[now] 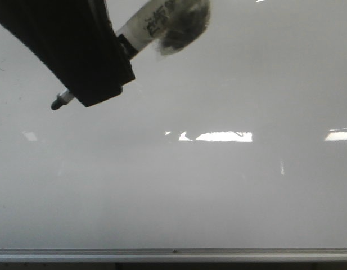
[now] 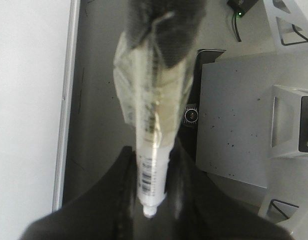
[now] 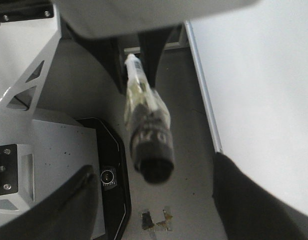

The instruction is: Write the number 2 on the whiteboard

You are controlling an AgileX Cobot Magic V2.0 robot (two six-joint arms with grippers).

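The whiteboard (image 1: 218,197) fills the front view, glossy, with a silver frame edge (image 1: 173,254) along the near side. No number 2 shows on it. My left gripper (image 1: 97,84) is shut on a white marker (image 1: 142,28) and comes in from the upper left. The dark marker tip (image 1: 56,104) points at the board's left part; whether it touches I cannot tell. In the left wrist view the marker (image 2: 151,150) sits between the black fingers. My right gripper (image 3: 154,200) is open and empty, off the board's edge (image 3: 201,90), looking at the marker's dark felt-wrapped rear end (image 3: 151,150).
Bright light reflections (image 1: 224,136) lie across the board. Beside the board are the grey table strip (image 2: 101,100), a grey base plate (image 2: 233,125), a black unit with a camera lens (image 3: 109,177), white brackets (image 3: 24,75) and tape scraps (image 3: 156,220).
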